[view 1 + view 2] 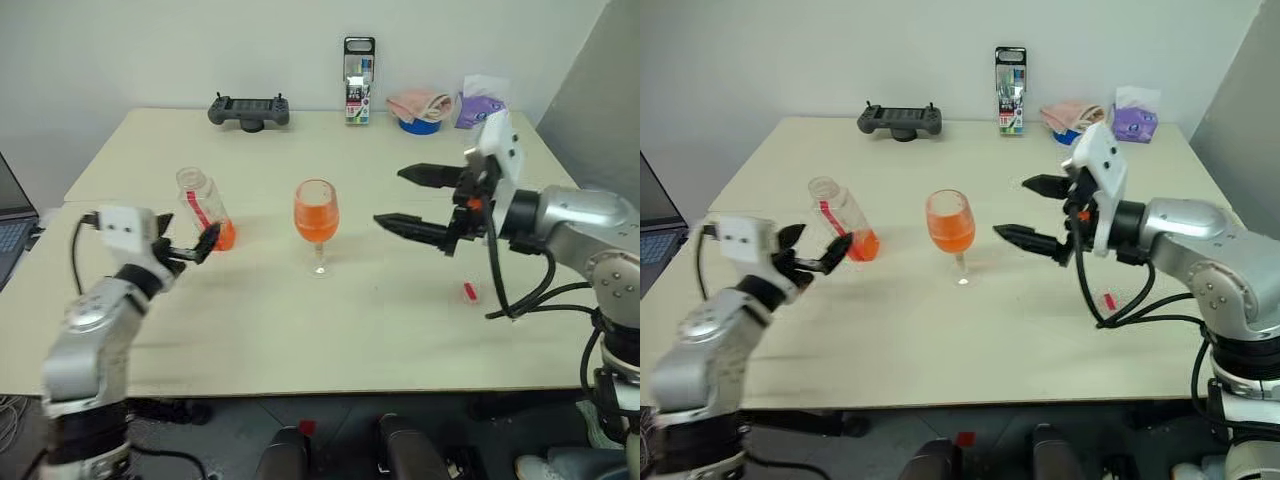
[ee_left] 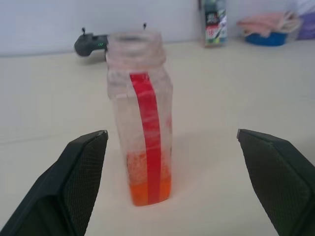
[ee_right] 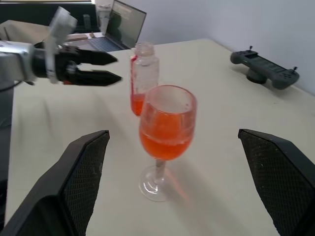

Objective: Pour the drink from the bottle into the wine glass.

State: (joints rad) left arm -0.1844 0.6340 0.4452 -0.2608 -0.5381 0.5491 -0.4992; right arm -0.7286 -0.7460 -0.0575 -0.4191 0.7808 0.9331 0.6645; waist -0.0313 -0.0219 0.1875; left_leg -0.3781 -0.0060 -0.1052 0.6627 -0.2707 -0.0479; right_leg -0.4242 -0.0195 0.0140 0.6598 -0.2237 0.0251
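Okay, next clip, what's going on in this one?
A pouring job that looks finished. The wine glass stands mid-table, its bowl mostly full of the orange-red drink. The bottle stands upright to its left, uncapped, with only a little liquid at the bottom. The left hand is open beside the bottle, not gripping it. The right hand hovers open, right of the glass. A small red piece lies on the table.
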